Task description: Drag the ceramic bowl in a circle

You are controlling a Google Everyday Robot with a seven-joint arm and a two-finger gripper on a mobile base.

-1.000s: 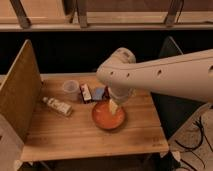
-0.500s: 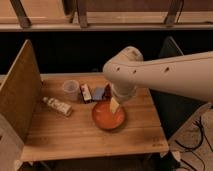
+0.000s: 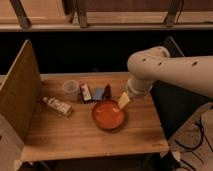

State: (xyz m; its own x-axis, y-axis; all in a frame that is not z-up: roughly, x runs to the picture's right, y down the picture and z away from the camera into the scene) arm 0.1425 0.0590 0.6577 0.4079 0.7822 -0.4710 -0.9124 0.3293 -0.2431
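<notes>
Ceramic bowl [image 3: 108,115], orange-red and glossy, sits right of centre on the wooden bench [image 3: 60,135]. The big white arm [image 3: 175,70] reaches in from the right, and the gripper [image 3: 124,100] is well above the bench, opened wide. A tall wooden board [image 3: 20,90] stands on the left. Behind the bowl there's a row: a clear cup [image 3: 71,90], then three small packets [image 3: 98,93], labels too small to read. A tube [image 3: 57,106] lies flat, left of the bowl.
</notes>
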